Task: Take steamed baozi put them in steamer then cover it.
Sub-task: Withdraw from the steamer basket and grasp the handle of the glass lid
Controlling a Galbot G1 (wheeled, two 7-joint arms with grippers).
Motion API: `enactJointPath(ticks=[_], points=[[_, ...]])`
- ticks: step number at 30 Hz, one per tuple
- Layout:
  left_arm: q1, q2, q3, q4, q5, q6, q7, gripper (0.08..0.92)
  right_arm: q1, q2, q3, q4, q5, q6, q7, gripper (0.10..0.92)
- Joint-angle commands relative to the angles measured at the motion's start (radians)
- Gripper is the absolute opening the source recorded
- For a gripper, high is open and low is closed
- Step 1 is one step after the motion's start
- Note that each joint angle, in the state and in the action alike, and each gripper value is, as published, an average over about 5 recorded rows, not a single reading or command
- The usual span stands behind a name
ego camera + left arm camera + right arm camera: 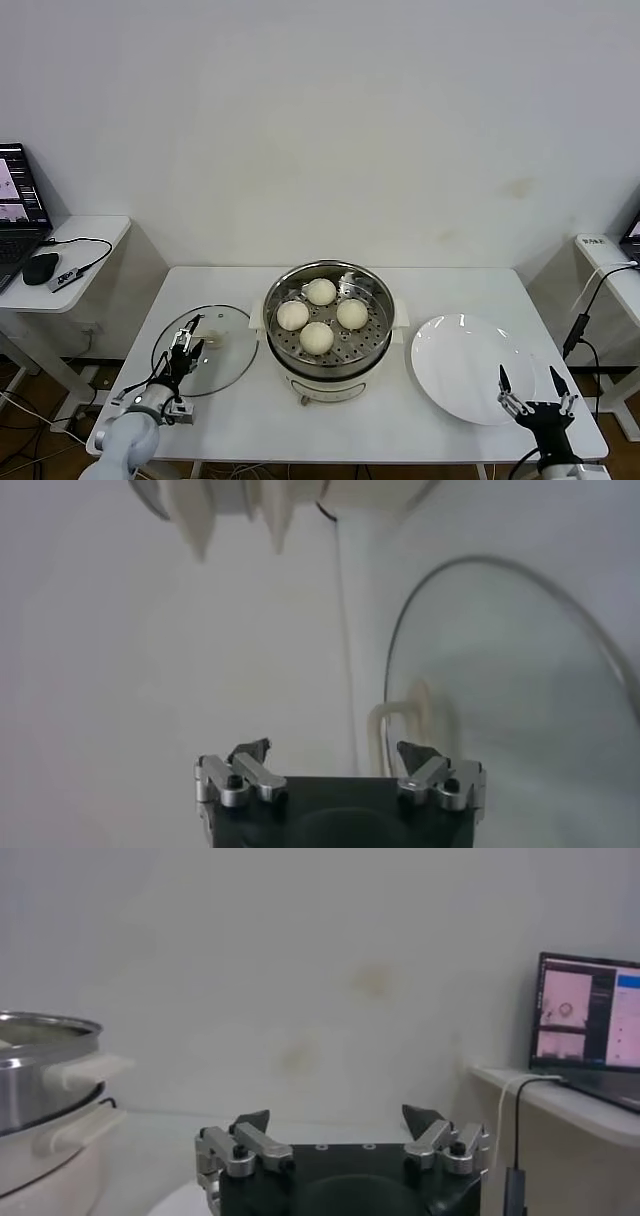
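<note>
Four cream-white baozi (318, 338) sit on the perforated tray inside the steel steamer (375, 335) at the table's middle. The clear glass cover (235, 355) lies flat on the table left of the steamer, with its whitish bar handle (213, 340) at its centre. My left gripper (186, 347) is open and hovers over the cover's left part, beside the handle. In the left wrist view the cover (520, 670) and its handle (400, 715) lie just ahead of the left gripper (333, 752). My right gripper (533, 380) is open and empty at the table's front right.
A flat white plate (462, 365) lies right of the steamer, just by my right gripper. Side tables stand at both sides: the left one holds a laptop (20, 205) and a mouse (42, 268), the right one a laptop (590, 1013) with cables.
</note>
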Motion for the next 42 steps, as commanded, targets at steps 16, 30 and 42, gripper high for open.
enactJointPath(ticks=[16, 30, 42], points=[[-0.164, -0.012, 0.027, 0.172, -0.015, 0.002, 0.005, 0.823, -0.001, 0.007, -0.006, -0.042, -0.010, 0.012, 0.000, 0.823], [-0.152, -0.015, 0.038, 0.167, -0.071, 0.004, 0.027, 0.533, 0.000, 0.014, -0.033, -0.040, -0.027, 0.010, 0.000, 0.823], [-0.134, -0.039, 0.027, 0.178, -0.101, 0.000, -0.029, 0.178, -0.004, 0.015, -0.033, -0.039, -0.030, 0.016, 0.000, 0.823]])
